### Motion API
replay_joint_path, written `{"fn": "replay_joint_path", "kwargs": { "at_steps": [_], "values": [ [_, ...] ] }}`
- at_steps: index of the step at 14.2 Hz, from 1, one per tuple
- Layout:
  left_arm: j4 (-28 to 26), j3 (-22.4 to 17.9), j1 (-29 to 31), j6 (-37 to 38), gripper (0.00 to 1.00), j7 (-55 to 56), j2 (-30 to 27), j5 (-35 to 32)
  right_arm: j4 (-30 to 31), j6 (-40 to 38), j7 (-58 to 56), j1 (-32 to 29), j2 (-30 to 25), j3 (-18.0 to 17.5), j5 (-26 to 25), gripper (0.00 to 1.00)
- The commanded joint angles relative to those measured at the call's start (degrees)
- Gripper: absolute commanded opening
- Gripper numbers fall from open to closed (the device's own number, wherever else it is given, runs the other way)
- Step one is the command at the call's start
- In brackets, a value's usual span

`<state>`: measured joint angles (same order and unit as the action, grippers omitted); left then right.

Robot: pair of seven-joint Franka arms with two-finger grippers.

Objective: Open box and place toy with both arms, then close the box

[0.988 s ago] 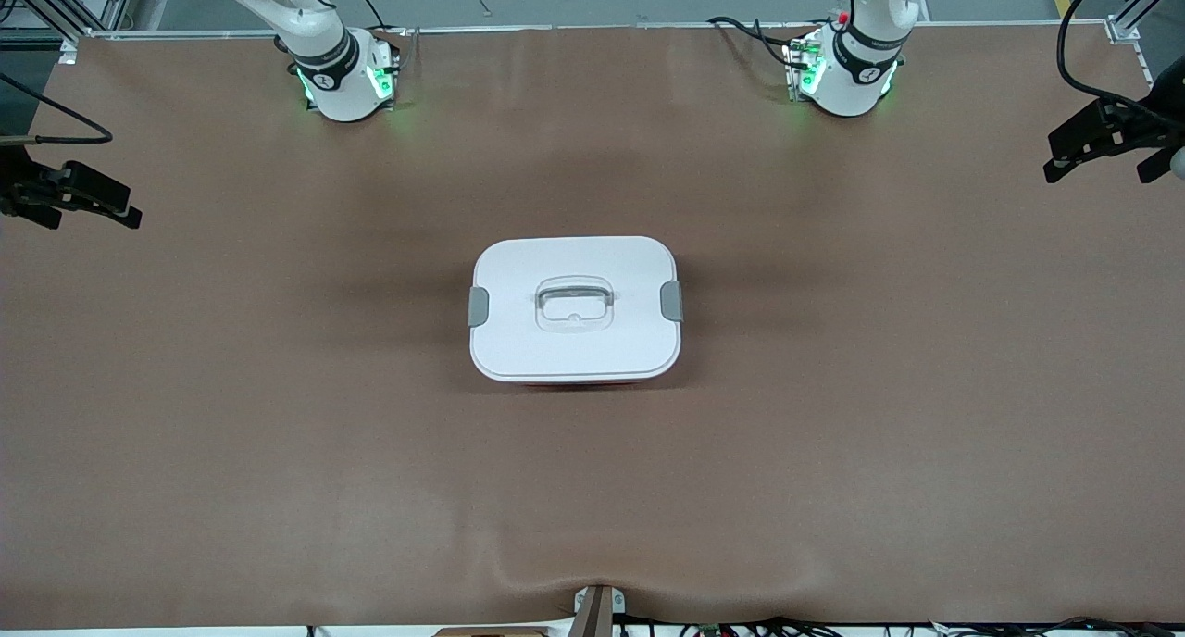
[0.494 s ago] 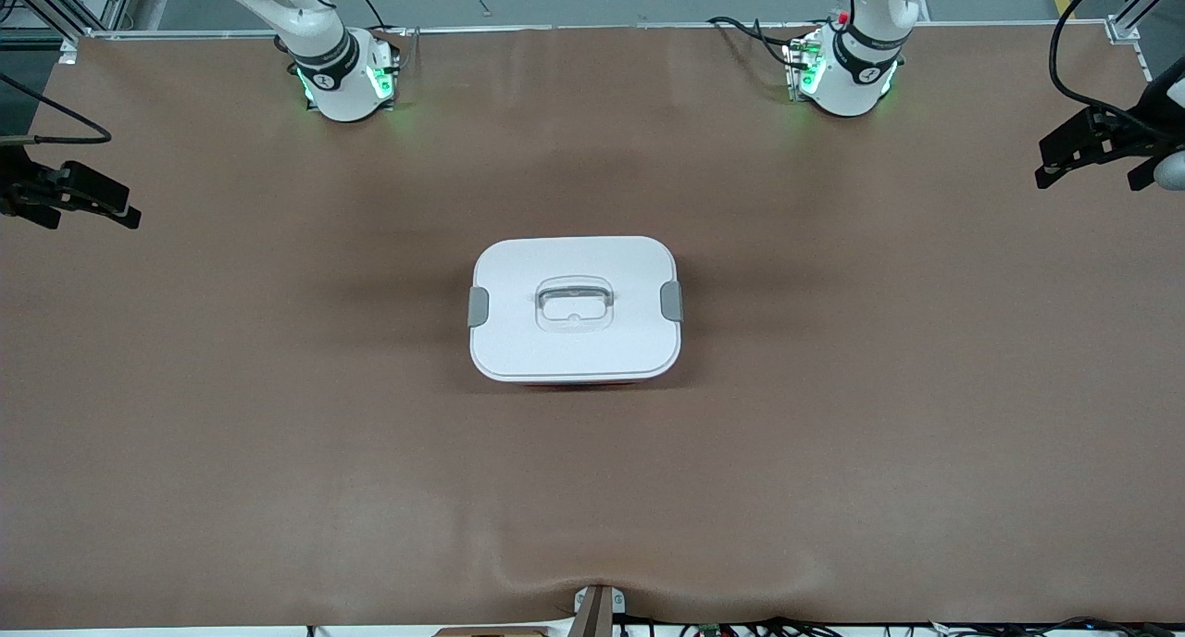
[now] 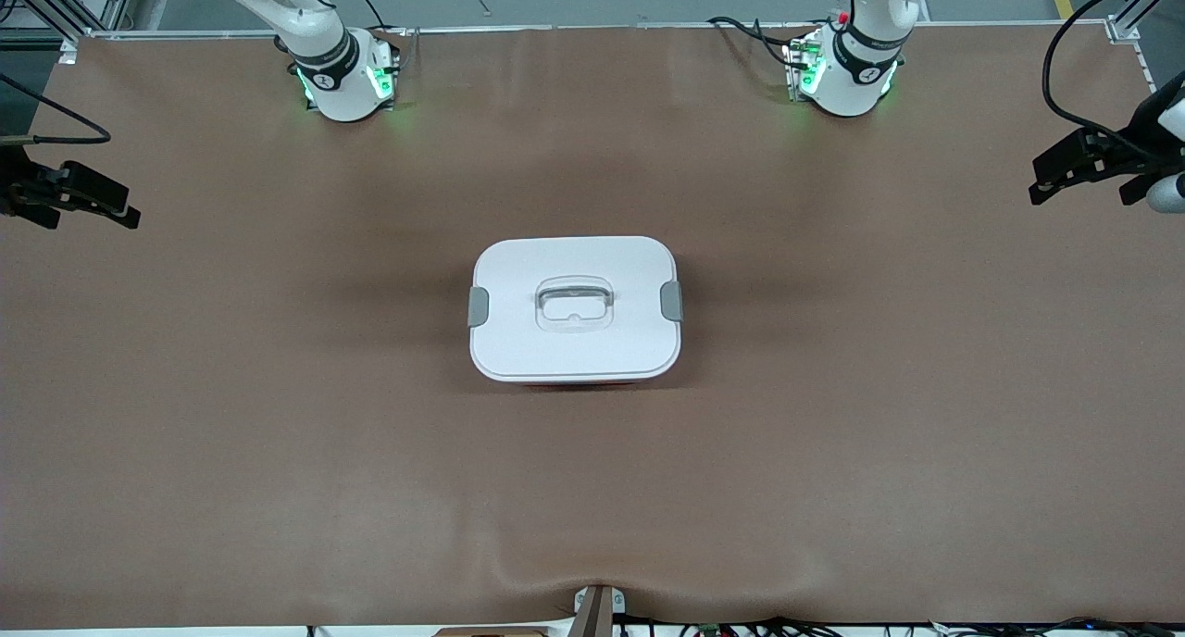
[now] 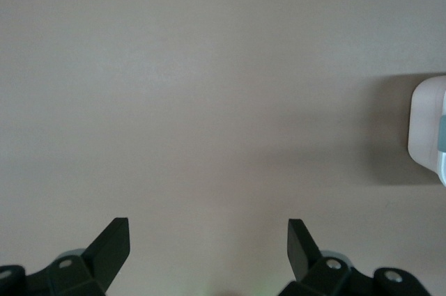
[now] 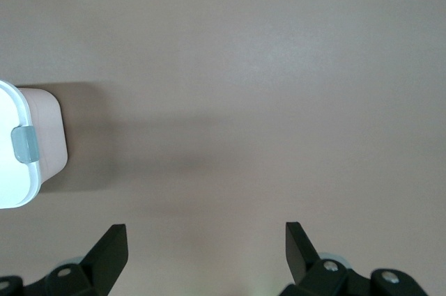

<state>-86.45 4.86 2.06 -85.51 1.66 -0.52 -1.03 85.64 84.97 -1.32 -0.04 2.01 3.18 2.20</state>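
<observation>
Lying lid-up, the box (image 3: 575, 309) runs lengthwise between the empty, wide-open left gripper (image 3: 1051, 181) and right gripper (image 3: 116, 206).

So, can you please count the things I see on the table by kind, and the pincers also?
Box with white lid: 1
Grey side clips: 2
Clear handle: 1
Open pincers: 2, left pincer, right pincer
Toy: 0 in view
Total: 6

Front camera sat high, faced my two bases, took in whole table (image 3: 278, 489). My wrist cameras looked straight down at bare tabletop, each catching one end of box (image 3: 574, 308) at frame edge. Box was only thing all three views shared.
</observation>
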Motion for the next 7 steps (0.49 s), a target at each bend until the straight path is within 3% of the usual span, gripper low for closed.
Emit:
{"fn": "replay_joint_path", "kwargs": {
  "at_steps": [1,7],
  "values": [
    [0.3,0.3,0.2,-0.3,1.0,1.7,0.1,-0.2,-1.0,-0.7,0.7,-0.5,0.0,-0.1,0.2,1.0],
    [0.2,0.4,-0.1,-0.5,1.0,1.9,0.3,-0.2,-1.1,-0.8,0.7,-0.5,0.0,-0.1,0.2,1.0]
  ]
}}
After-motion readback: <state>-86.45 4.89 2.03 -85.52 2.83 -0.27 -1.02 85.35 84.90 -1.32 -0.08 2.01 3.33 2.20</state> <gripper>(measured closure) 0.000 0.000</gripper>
